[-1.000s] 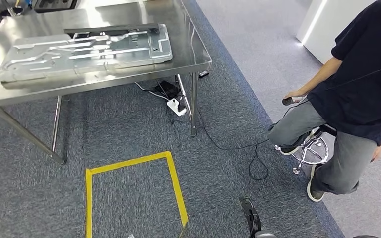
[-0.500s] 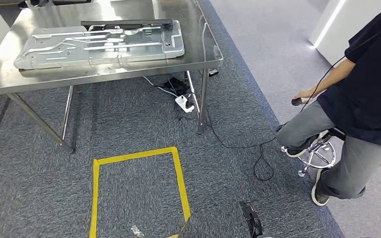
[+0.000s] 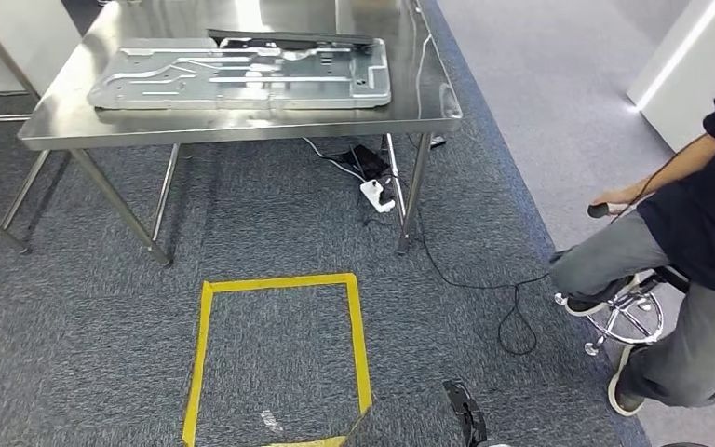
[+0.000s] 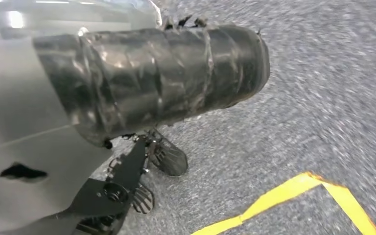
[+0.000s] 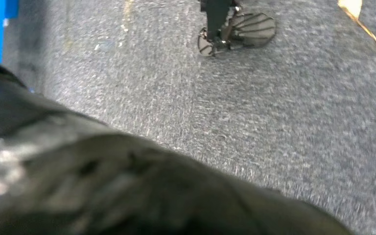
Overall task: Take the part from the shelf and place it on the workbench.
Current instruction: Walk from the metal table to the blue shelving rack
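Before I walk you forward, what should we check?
1. Steel table ahead: ok, in view.
2. Free space on it: cannot tell; metal panel covers most of the top.
3. Yellow floor marking: ok, lies before the table.
4. Cable on carpet: not ok, loops right of the marking.
5. Person on stool: not ok, seated close at right.
6. Left hand, right hand holding a part: cannot tell.

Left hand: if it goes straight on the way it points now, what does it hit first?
Most likely the grey carpet. The left hand hangs pointing at bare floor, with the yellow tape off to one side of that line. The wrist view is blurred, so depth is uncertain.
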Action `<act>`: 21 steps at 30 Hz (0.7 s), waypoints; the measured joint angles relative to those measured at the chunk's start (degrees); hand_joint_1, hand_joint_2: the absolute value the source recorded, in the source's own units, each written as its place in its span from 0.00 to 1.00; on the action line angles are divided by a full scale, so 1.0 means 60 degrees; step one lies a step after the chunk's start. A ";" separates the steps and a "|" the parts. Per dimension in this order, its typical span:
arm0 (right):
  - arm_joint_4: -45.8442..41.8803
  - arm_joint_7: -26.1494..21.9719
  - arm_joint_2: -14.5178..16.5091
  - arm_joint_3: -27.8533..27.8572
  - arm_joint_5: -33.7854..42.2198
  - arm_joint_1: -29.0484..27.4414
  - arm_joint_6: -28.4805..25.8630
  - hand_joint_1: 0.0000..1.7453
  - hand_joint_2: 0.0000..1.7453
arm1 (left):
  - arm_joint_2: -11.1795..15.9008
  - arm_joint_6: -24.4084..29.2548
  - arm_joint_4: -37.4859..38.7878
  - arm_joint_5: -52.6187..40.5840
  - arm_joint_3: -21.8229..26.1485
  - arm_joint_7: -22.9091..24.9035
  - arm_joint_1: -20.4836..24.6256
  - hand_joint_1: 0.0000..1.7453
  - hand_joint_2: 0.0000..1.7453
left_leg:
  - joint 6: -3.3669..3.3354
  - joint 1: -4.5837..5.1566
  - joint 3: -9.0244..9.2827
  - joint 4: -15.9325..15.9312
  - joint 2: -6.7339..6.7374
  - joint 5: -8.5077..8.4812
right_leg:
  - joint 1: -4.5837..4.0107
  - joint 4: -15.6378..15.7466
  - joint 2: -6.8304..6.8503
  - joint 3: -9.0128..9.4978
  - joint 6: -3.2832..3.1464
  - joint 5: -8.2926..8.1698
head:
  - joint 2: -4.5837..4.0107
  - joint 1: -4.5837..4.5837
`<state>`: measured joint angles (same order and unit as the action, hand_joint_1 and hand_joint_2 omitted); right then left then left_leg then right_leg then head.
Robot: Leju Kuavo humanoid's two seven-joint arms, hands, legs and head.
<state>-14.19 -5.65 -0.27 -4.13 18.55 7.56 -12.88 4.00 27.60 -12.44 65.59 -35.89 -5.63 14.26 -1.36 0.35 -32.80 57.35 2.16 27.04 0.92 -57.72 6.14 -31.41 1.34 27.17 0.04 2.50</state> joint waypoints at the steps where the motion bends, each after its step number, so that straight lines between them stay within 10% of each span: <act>1: 0.0001 0.0038 0.0020 -0.0007 -0.0035 0.0014 -0.0011 0.00 0.00 | 0.0038 -0.0102 0.0000 0.0020 0.0000 0.0022 -0.0049 0.00 0.00 | -0.0066 -0.0017 0.0023 -0.0037 -0.0089 -0.0037 | 0.0015 -0.0062 -0.0055 -0.0013 0.0057 0.0056 | -0.0001 0.0007; 7: 0.0041 0.0034 0.0083 -0.0013 0.0046 -0.0016 -0.0026 0.00 0.00 | 0.0230 -0.0249 0.0004 -0.0100 0.0000 0.0208 -0.0032 0.00 0.00 | -0.0283 -0.0002 0.0025 -0.0091 -0.0703 -0.0156 | 0.0009 -0.2826 -0.0998 -0.1283 0.0049 0.1368 | 0.0000 0.0057; 11: 0.0084 0.0040 0.0099 -0.0018 0.0010 -0.0044 -0.0005 0.00 0.00 | 0.0275 -0.0134 0.0004 -0.0120 0.0000 0.0296 -0.0014 0.00 0.00 | -0.0230 0.0024 -0.0022 0.0081 -0.1195 -0.0094 | 0.0019 -0.1070 -0.1421 -0.0558 -0.0080 0.0289 | -0.0002 0.0056; 15: 0.0101 0.0062 0.0134 -0.0063 -0.0103 -0.0005 0.0018 0.00 0.00 | 0.0348 -0.0053 0.0001 -0.0113 0.0002 0.0333 0.0051 0.00 0.00 | -0.0053 -0.0008 -0.0230 0.0188 -0.1584 -0.0105 | 0.0030 -0.0255 -0.1667 -0.0201 -0.0149 0.0107 | 0.0000 0.0042; 18: 0.0117 0.0098 0.0181 -0.0111 -0.0155 -0.0023 0.0023 0.00 0.00 | 0.0369 -0.0033 0.0003 -0.0112 0.0004 0.0333 0.0065 0.00 0.00 | 0.0119 -0.0032 -0.0485 0.0645 -0.1117 0.0150 | 0.0048 -0.0152 -0.1328 -0.0131 -0.0293 0.0044 | -0.0002 0.0010; 21: 0.0138 0.0111 0.0210 -0.0219 -0.0224 -0.0025 0.0026 0.00 0.00 | 0.0386 -0.0031 0.0002 -0.0106 0.0004 0.0328 0.0148 0.00 0.00 | 0.0284 -0.0083 -0.1319 0.2326 -0.0495 0.0907 | 0.0044 -0.0120 -0.0955 -0.0109 -0.0362 0.0048 | -0.0003 -0.0036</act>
<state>-13.35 -4.98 0.99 -5.44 17.21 7.41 -12.72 6.32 27.41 -12.43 64.96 -35.87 -3.67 15.15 0.35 -0.15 -40.71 71.31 -0.81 32.48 1.19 -58.44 0.41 -32.06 -0.83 27.45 0.03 2.28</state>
